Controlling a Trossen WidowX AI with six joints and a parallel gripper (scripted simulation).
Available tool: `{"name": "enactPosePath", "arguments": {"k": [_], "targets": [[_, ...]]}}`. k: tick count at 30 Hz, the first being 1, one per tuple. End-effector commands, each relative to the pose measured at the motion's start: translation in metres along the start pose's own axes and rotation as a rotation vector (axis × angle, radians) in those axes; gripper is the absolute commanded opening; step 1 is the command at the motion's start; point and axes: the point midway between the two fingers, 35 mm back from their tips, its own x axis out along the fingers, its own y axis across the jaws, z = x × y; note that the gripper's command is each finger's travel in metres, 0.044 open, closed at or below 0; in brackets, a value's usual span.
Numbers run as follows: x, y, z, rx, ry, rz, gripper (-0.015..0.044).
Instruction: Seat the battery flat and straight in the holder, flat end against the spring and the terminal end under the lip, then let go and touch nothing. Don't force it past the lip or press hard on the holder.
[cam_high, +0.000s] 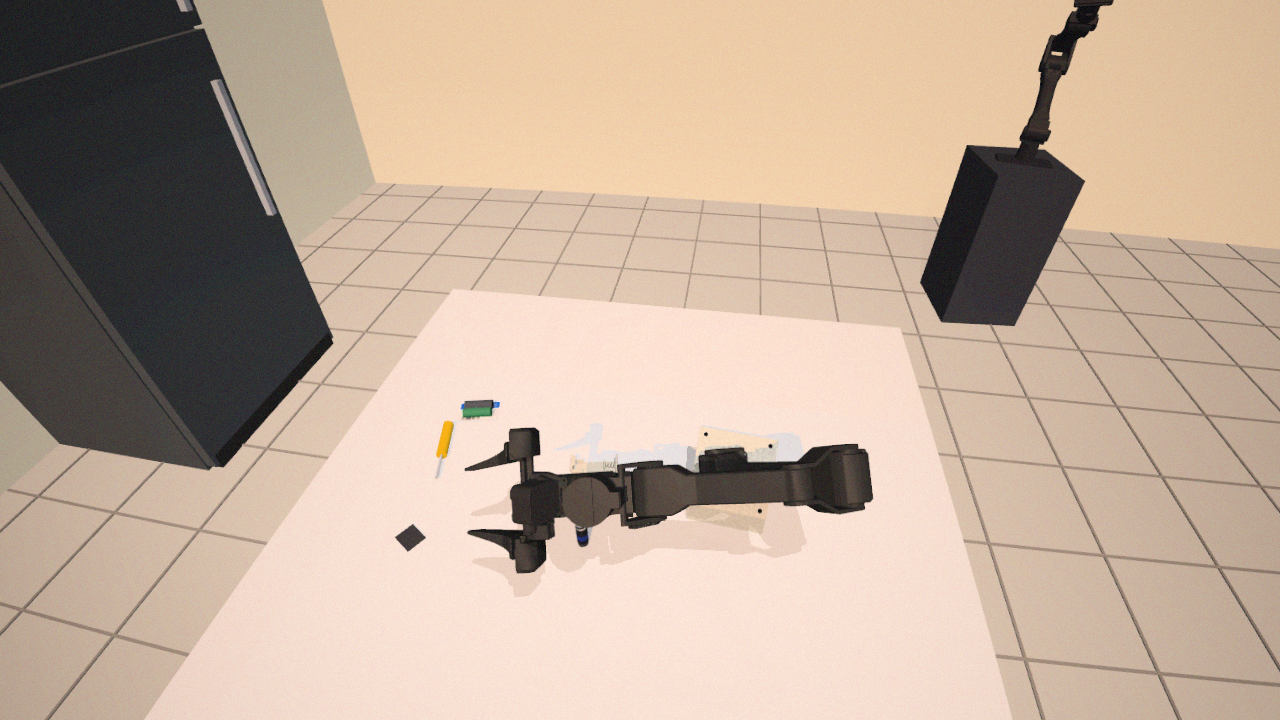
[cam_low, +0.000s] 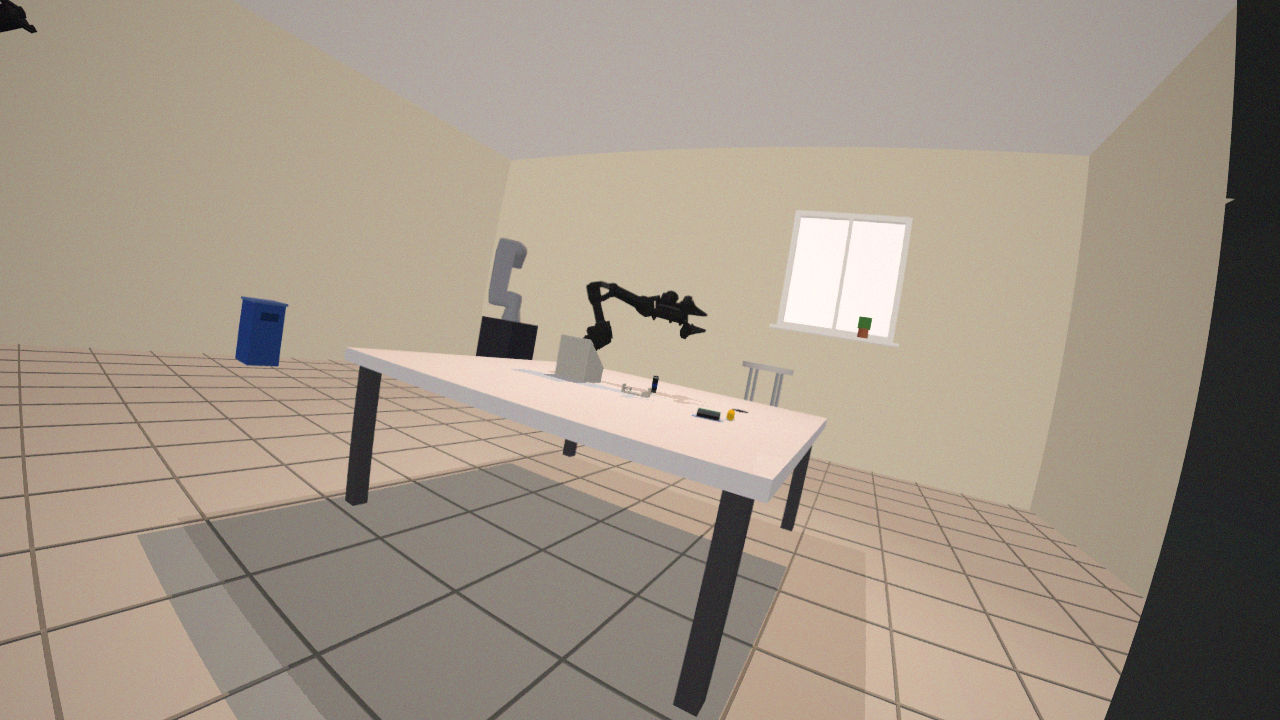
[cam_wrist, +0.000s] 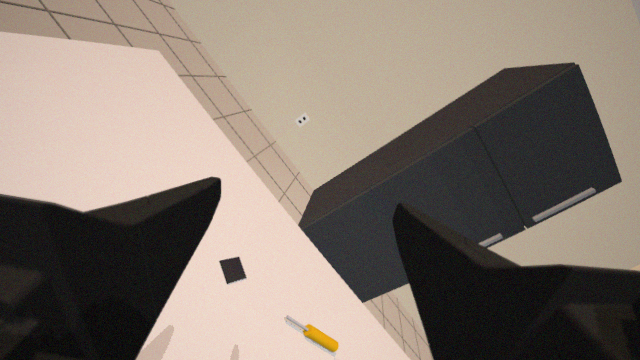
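Observation:
The battery (cam_high: 581, 536) (cam_low: 655, 384), a small dark cylinder with a blue band, stands upright on the table beside the holder, partly hidden by the arm in the top view. The small beige holder (cam_high: 578, 462) (cam_low: 647, 393) lies on the table; its coil spring shows in the top view, but much of it is hidden under the arm, and its lip cannot be made out. My gripper (cam_high: 467, 500) (cam_low: 704, 322) (cam_wrist: 310, 199) is open and empty, high above the table and past the battery and holder. Neither the battery nor the holder shows in the wrist view.
A yellow-handled screwdriver (cam_high: 444, 439) (cam_low: 730, 415) (cam_wrist: 321, 338), a dark square (cam_high: 409, 537) (cam_wrist: 233, 270) and a green and black part (cam_high: 477, 409) (cam_low: 708, 413) with blue ends lie on the white table (cam_high: 680, 358) (cam_low: 537, 402) (cam_wrist: 90, 120). A grey block (cam_low: 575, 360) is at the arm's base.

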Motion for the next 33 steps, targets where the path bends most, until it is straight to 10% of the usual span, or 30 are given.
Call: {"name": "enactPosePath", "arguments": {"k": [1, 8, 15, 21, 33], "targets": [[0.001, 0.000, -0.002, -0.006, 0.008, 0.000, 0.0374], [0.024, -0.013, -0.097, -0.304, 0.459, 0.156, 0.0190], [-0.008, -0.010, -0.191, -0.429, 0.895, 0.699, 0.0006], [-0.042, -0.002, -0.207, -0.237, 0.932, 1.129, 0.0000], [-0.042, -0.002, -0.207, -0.228, 0.928, 1.139, 0.0000]]}}
